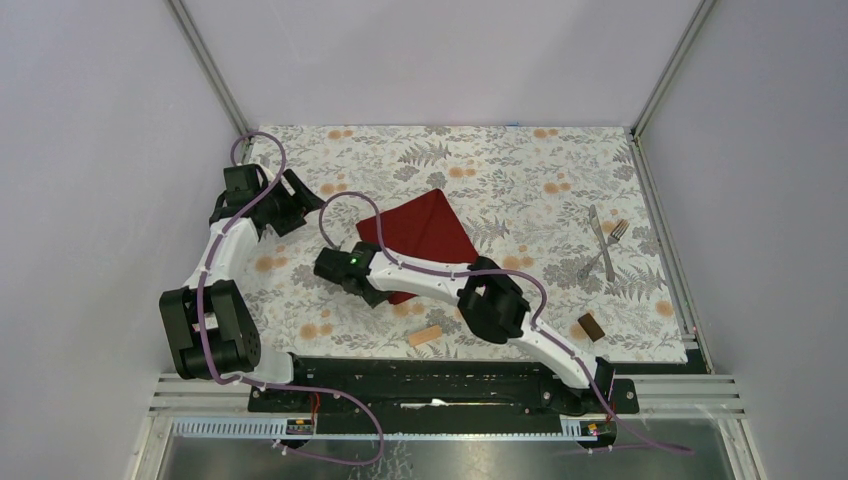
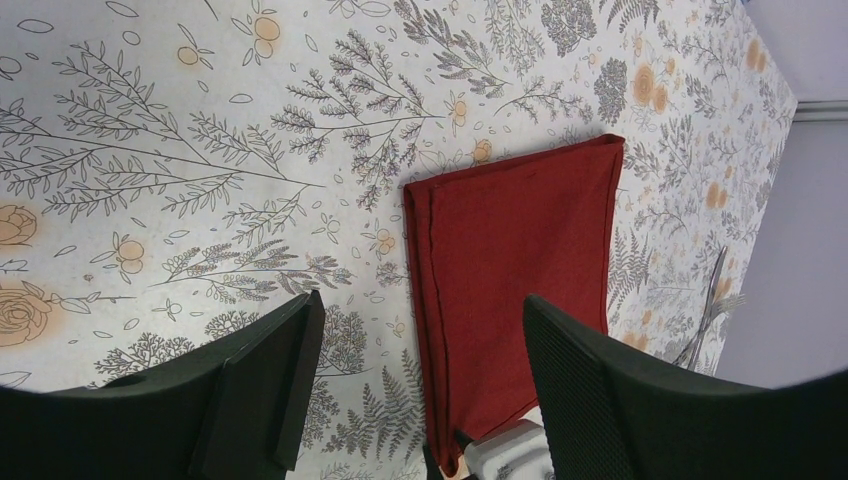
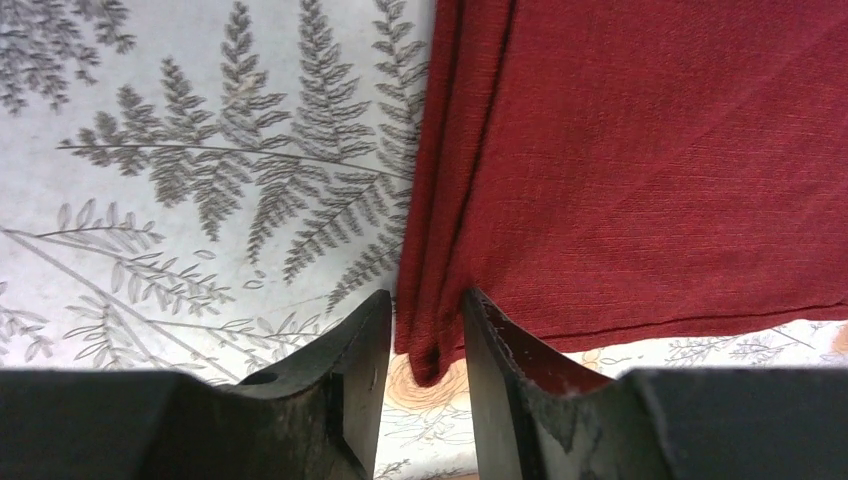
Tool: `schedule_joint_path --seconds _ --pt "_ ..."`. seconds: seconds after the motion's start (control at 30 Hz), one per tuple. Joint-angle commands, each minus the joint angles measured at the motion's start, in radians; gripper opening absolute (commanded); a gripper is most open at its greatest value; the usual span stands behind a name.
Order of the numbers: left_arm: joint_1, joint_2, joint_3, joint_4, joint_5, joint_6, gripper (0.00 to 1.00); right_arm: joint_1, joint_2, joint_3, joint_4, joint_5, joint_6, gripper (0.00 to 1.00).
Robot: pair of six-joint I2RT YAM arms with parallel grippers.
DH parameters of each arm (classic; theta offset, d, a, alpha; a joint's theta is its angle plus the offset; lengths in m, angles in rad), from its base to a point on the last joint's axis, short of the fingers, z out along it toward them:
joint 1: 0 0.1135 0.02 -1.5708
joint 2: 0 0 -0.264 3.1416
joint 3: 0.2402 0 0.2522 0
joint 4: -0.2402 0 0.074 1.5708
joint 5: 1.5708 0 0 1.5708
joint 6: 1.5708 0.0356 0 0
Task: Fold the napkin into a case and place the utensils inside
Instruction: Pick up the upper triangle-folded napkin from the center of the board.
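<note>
The left arm [image 1: 225,250] rises from its base and leans out over the far left of the table. The left gripper [image 2: 420,390] hangs above the surface, jaws spread wide with nothing between them. The right arm [image 1: 440,280] stretches low across to the left, wrist tipped down. The right gripper [image 3: 425,340] has its jaws drawn narrow, straddling a corner of the napkin [image 3: 620,160]; from here I can't tell whether they actually pinch it

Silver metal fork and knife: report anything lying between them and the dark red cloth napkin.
Nothing visible does. The silver metal fork and knife lie far right, the dark red cloth napkin mid-table, with only bare floral tablecloth between.
</note>
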Motion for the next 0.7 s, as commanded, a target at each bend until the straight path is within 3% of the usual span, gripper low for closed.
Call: schedule_joint_path --seconds 0.0,0.27,0.5,0.67 --pt "0.008 -0.04 -0.005 0.048 0.024 0.012 0.78 -0.027 -0.024 -0.06 0.044 -0.047 -0.005 0.41" --pt "0.008 -0.037 -0.009 0.049 0.028 0.015 0.78 -0.049 -0.036 -0.168 0.106 -0.125 -0.01 0.39" --pt "0.008 -0.036 -0.036 0.085 0.051 -0.002 0.88 -0.056 -0.071 -0.258 0.184 -0.044 -0.055 0.11" --pt "0.007 0.01 -0.067 0.126 0.106 -0.043 0.94 -0.056 -0.174 -0.318 0.328 -0.047 -0.152 0.0"
